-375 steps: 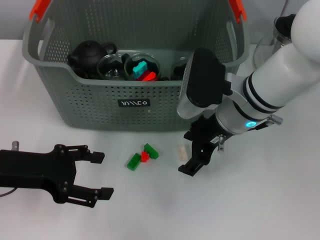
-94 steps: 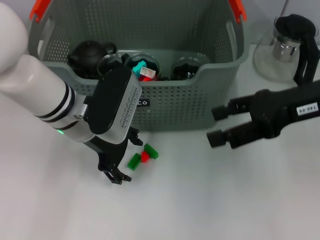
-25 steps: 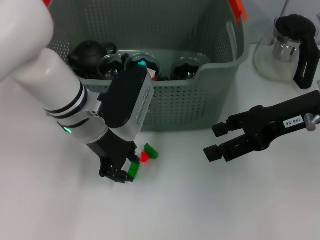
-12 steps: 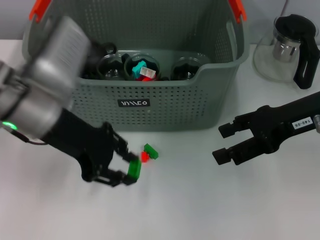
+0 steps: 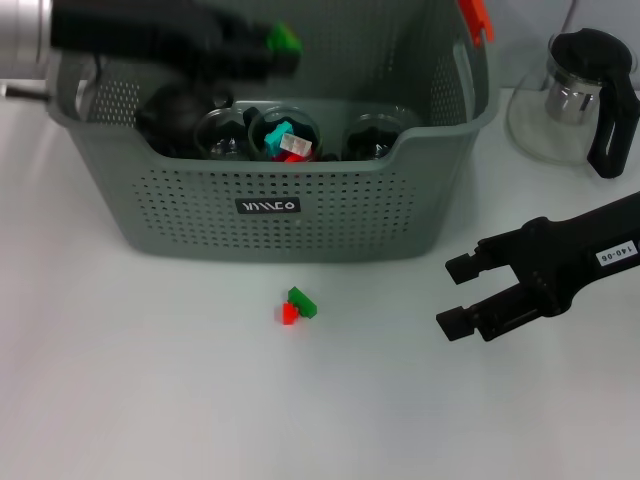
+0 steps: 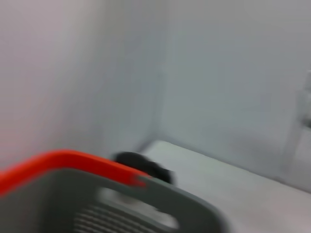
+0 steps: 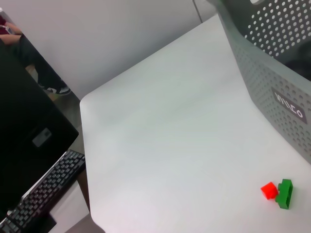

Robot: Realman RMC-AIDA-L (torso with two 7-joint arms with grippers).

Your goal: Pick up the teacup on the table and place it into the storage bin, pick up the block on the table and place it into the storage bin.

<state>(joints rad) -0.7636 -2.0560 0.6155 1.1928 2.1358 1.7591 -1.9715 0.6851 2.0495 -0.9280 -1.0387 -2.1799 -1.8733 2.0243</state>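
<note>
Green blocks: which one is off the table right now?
The green block held in the left gripper's fingers above the grey-green perforated storage bin. The other green block lies on the white table, touching a small red block.

The left gripper (image 5: 272,52) holds a block (image 5: 284,39) above the storage bin (image 5: 300,205) at the back of the bench (image 5: 150,400). Two blocks (image 5: 298,305) lie touching before the bin, the right gripper (image 5: 462,295) to their right. A kettle (image 5: 578,95) stands right of the bin.

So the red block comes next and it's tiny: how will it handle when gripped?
The red block looks like stiff, light plastic, so it probably won't deform. It touches the green block, so closing fingers may nudge both. Being small and smooth, it could slip or skid.
</note>
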